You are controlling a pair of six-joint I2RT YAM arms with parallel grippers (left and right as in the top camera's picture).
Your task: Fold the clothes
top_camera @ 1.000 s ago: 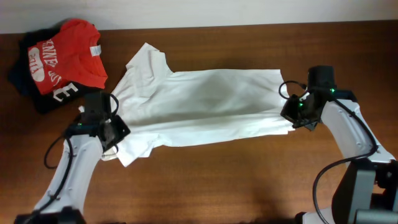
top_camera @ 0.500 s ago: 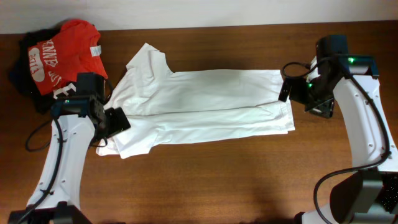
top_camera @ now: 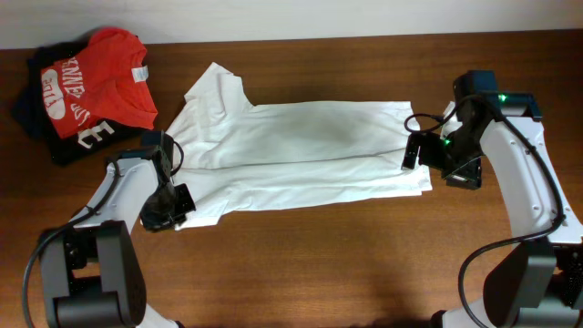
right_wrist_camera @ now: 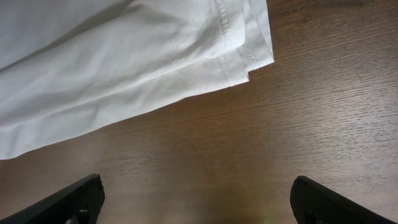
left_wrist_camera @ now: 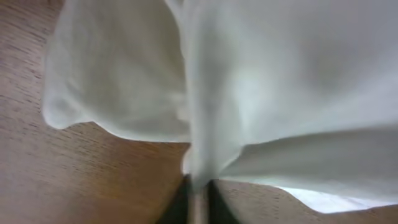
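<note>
The clothes, a white T-shirt (top_camera: 301,150), lie spread lengthwise across the table, collar end to the left and hem to the right. My left gripper (top_camera: 169,206) sits at the shirt's lower-left corner. In the left wrist view a fold of the white fabric (left_wrist_camera: 280,74) runs down into my left gripper (left_wrist_camera: 198,200), which is shut on it. My right gripper (top_camera: 416,153) hovers by the hem's right edge. In the right wrist view my right gripper (right_wrist_camera: 196,199) is wide open over bare wood, just short of the hem corner (right_wrist_camera: 252,56), with nothing between its fingers.
A red shirt with white lettering (top_camera: 91,87) lies on dark folded garments (top_camera: 32,118) at the back left corner. Bare wooden table (top_camera: 319,264) stretches along the front, below the shirt.
My left gripper opened, shifted forward and shut again on the shirt's lower-left corner. My right gripper let go of the hem, lifted away and came back beside it, open.
</note>
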